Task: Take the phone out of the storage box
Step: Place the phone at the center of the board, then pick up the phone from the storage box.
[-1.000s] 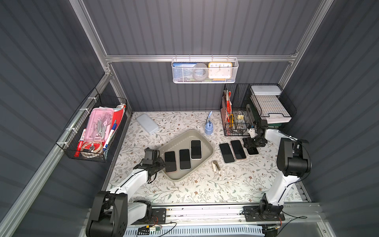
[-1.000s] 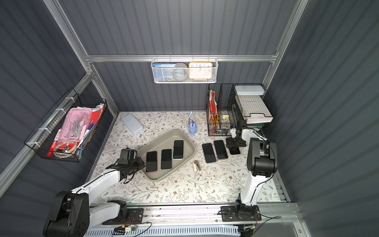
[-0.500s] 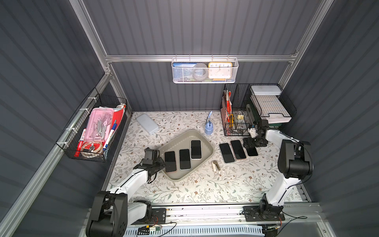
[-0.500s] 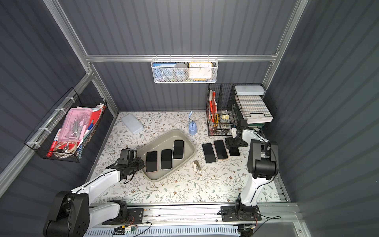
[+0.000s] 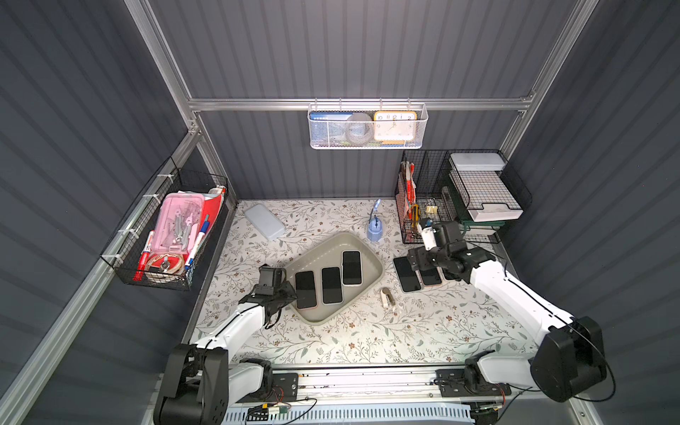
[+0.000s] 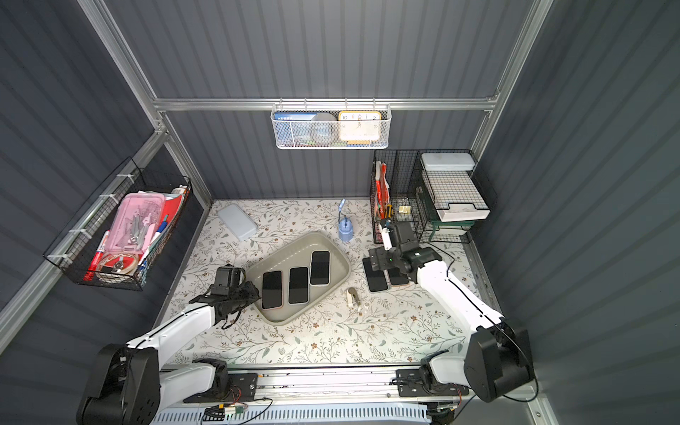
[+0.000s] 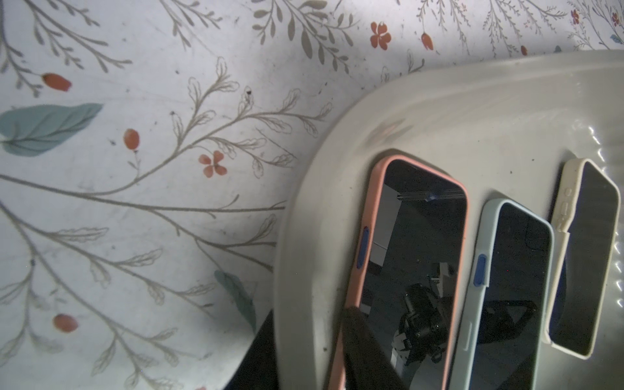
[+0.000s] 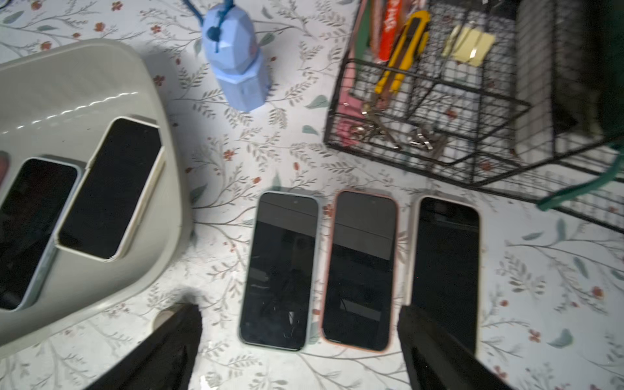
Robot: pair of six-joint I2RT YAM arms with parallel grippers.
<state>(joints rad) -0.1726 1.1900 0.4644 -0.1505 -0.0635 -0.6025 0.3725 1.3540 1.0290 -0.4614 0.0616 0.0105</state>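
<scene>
Near edge: the left hand (image 5: 283, 293) is reaching over the near-left corner of the storage box (image 5: 373, 284). In the left wrist view its fingers (image 7: 364, 354) are straddling the wall, one inside over the pink-cased phone (image 7: 415, 256) and one outside under the rim. They are narrowly parted and clamping the wall.

The box is sitting skewed at mid-bench (image 5: 368, 342). Three phones are lying in it, dark screens up: the pink-cased one, a pale-blue-cased phone (image 7: 513, 304) and a cream-cased phone (image 7: 591, 256) whose edge is riding over the blue one's. No brand is showing. The frame is cutting off the near ends of the pink-cased and blue-cased ones.

Beside the box a small beige item (image 5: 387, 297) is lying, too small to name.

The right hand (image 8: 299, 314) is hovering wide open and holding nothing above three more phones (image 8: 359, 270) lying side by side on the bench. In both top views it is hiding the rightmost one.

Further back, a red packet (image 8: 391, 23) in the black wire rack (image 8: 439, 158) is carrying white lettering, blurred. On the back wall, in the white mesh basket (image 5: 368, 144), a clock (image 5: 394, 127) is showing 10, 11, 12, 1, 2.
</scene>
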